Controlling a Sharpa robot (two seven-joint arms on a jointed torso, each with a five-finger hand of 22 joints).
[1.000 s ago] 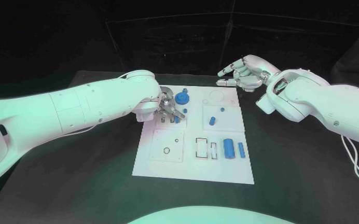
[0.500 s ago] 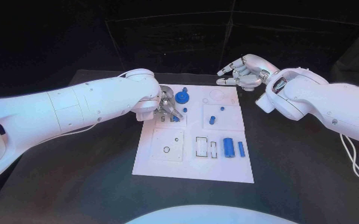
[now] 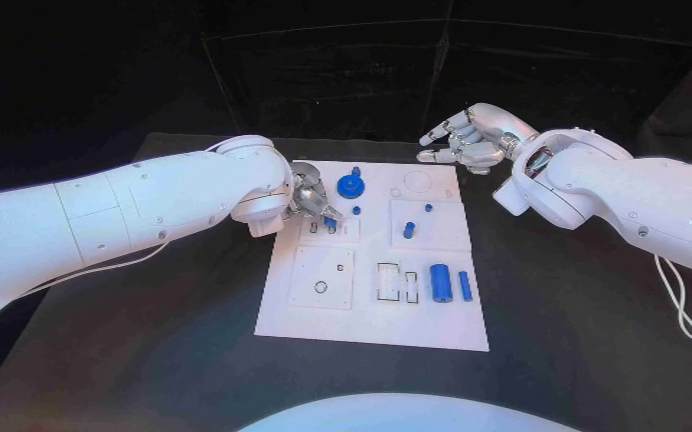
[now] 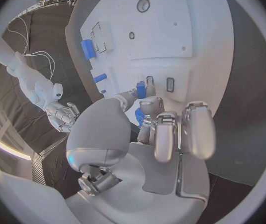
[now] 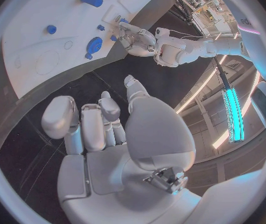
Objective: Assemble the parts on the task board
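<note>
The white task board (image 3: 375,322) lies in the middle of the black table. My left hand (image 3: 307,202) hovers over the board's far left part and pinches a small blue piece (image 3: 329,220) between thumb and finger. The left wrist view shows that blue piece (image 4: 141,89) just beside two narrow slots (image 4: 170,84) in the board (image 4: 201,35). A round blue part (image 3: 351,188) stands next to the hand. My right hand (image 3: 469,142) hangs beyond the board's far right corner, fingers apart, holding nothing.
Two short blue pegs (image 3: 410,230) stand mid-board. A thick blue cylinder (image 3: 440,283) and a thin blue bar (image 3: 464,286) lie at the right side, next to outlined recesses (image 3: 391,283). Black table surrounds the board.
My left hand has drawn back a little to the left with the small blue piece still pinched. The right hand has hardly moved.
</note>
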